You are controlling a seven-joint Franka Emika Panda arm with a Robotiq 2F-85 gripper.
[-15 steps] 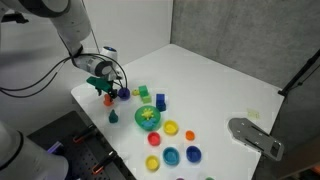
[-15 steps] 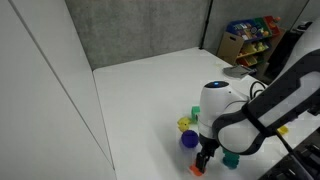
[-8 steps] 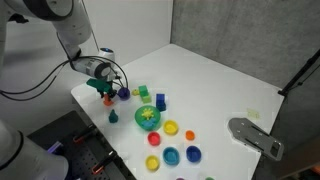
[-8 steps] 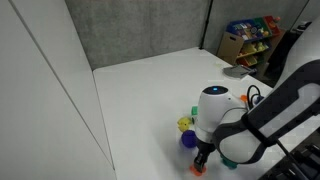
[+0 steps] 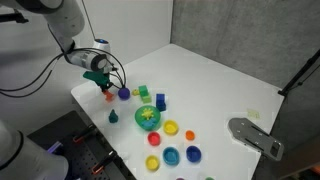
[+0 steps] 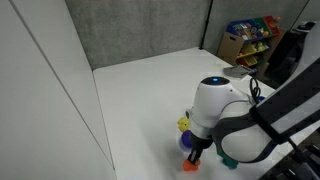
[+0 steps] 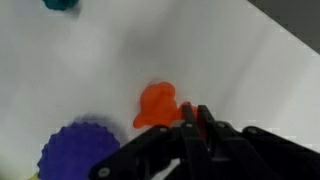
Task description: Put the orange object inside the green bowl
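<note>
The orange object (image 7: 155,103) is a small orange-red piece on the white table, just beyond my fingertips in the wrist view. My gripper (image 7: 194,109) has its fingers drawn almost together, with a sliver of orange pinched between them. In both exterior views the gripper (image 5: 104,86) (image 6: 196,156) points down at the near-left table corner, with the orange object (image 5: 108,95) (image 6: 192,166) at its tip. The green bowl (image 5: 148,117) stands a short way to the right with a yellow piece inside it. In the exterior view taken from behind the arm, the arm hides the bowl.
A purple ball (image 7: 80,150) (image 5: 124,94) sits right beside the orange object. A dark-green cone (image 5: 114,117), a green cube (image 5: 143,92) and several coloured caps (image 5: 171,127) lie around the bowl. The table edge (image 5: 90,108) runs close by. A grey device (image 5: 255,135) sits at the far right.
The jaws have gone from wide open to nearly together around the orange object. The hand has shifted slightly upward in the exterior view.
</note>
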